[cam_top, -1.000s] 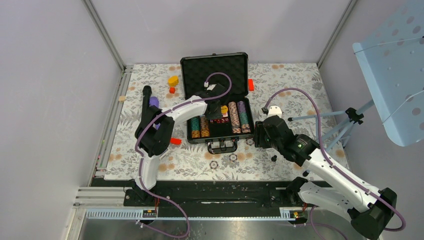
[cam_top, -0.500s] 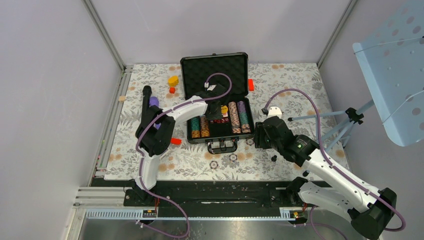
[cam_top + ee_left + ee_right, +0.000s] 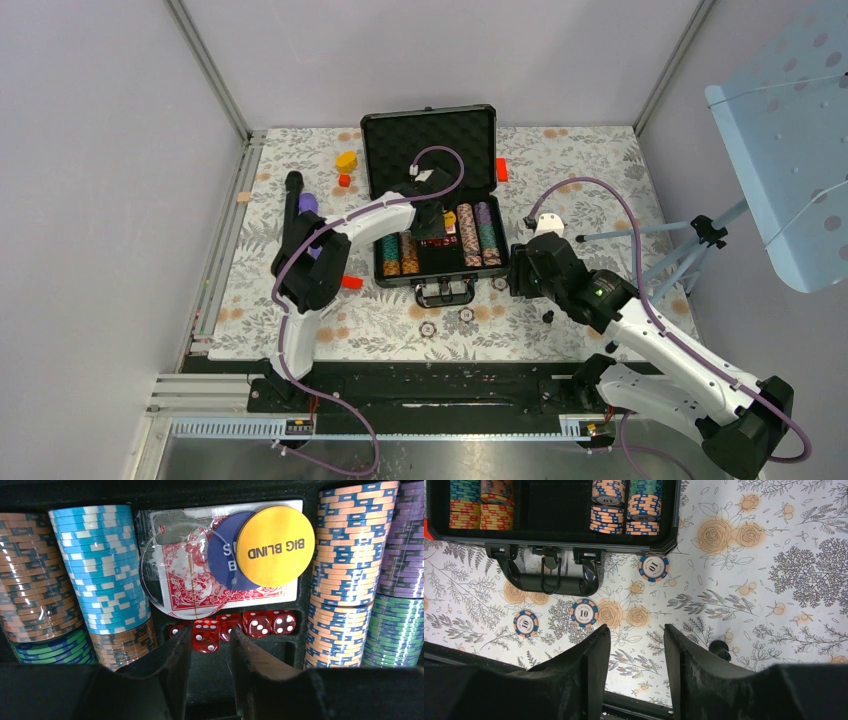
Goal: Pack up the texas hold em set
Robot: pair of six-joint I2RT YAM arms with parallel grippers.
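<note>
Case (image 3: pixel 395 140): black, lying open on the table (image 3: pixel 600 170). The lid is thrown back to the far side with its egg-crate foam showing, and the base is toward me with the handle (image 3: pixel 551 580) at its near edge.

Chips (image 3: pixel 107 565): striped stacks lying on edge in the channels on either side of the middle compartment. I count blue, brown and green on one side, and orange-and-blue, purple and green on the other.

Deck (image 3: pixel 200 592): red-backed, in the middle compartment. A clear disc (image 3: pixel 160 580), a blue button (image 3: pixel 222 555) and a yellow button (image 3: pixel 275 545) marked BIG BLIND lie overlapping on top of it.

Dice (image 3: pixel 262 623): red, in a row in the slot just beside the deck.

Left gripper (image 3: pixel 211 645): reaching down into the base over the dice slot. Its jaws are parted a little and one die lies between their tips. I see a gap beside the die, so it is not clamped.

Right gripper (image 3: pixel 636 635): hovering over bare table on the handle side of the case. Its jaws are apart and nothing is between them.

Loose chips (image 3: pixel 584 613): three, each marked 10, flat on the table outside the case. One is just beside the near corner and two are near the handle.

Other items: a yellow block (image 3: pixel 346 160) and a red block (image 3: pixel 344 181) are on the table beside the lid, and a purple-and-black cylinder (image 3: pixel 296 200) stands behind the left arm.
</note>
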